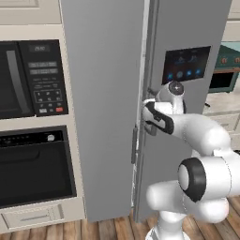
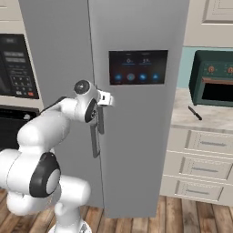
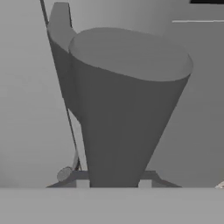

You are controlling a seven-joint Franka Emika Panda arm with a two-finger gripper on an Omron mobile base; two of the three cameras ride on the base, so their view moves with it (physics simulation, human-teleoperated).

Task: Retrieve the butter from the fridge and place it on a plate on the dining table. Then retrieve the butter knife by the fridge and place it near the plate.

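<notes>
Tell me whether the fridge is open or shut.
Barely open: the fridge's right door stands slightly out from the left one, gripper at its handle.

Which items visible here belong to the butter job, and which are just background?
Job:
tall grey double-door fridge
grey bar handle, between the gripper fingers
small dark knife on the counter

Background:
black built-in microwave
black oven
green toaster oven

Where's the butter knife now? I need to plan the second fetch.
The butter knife lies on the cream counter right of the fridge, just in front of the green toaster oven, in the right base view.
</notes>
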